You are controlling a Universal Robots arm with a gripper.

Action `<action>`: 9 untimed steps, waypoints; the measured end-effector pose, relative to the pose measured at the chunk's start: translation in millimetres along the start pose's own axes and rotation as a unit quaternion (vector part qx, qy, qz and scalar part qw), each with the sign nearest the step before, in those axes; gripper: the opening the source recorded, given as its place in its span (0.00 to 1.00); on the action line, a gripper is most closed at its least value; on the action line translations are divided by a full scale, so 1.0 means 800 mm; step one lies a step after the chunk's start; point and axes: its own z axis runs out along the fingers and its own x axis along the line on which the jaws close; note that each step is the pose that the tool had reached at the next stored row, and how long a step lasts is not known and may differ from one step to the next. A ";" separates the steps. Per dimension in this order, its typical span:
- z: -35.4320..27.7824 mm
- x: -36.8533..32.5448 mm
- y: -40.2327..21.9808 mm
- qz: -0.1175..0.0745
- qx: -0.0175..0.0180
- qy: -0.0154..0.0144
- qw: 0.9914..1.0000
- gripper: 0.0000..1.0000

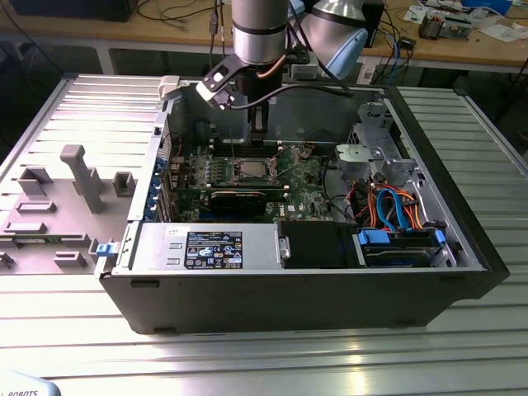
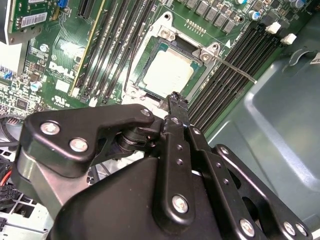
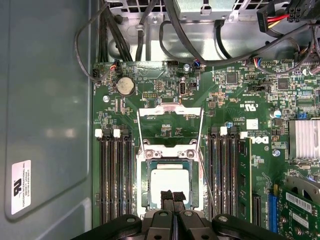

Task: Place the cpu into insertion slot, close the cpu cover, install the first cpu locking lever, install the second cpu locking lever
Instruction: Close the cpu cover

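1. At the exterior view's left: grey parts tray (image 1: 49,223), outside the computer case (image 1: 289,297), well apart from the work, probably parked clear of the arm.
2. Mid-board, in the first wrist view: cpu (image 3: 170,181) seated flat in the insertion slot (image 3: 146,186), placing apparently done.
3. Beside it: cpu cover (image 3: 172,111) swung open, leaving the chip bare.
4. Over the chip's edge: gripper (image 3: 173,196), clenched on nothing; contact impossible to tell.
5. At the exterior view's right: blue and orange cables (image 1: 394,206).
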 end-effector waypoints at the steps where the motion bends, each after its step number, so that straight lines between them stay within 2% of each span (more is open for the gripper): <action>1: 0.0000 0.0000 0.0007 0.000 0.000 0.000 1.000 0.11; 9: 0.0002 0.0001 0.0068 0.000 0.000 0.000 1.000 0.11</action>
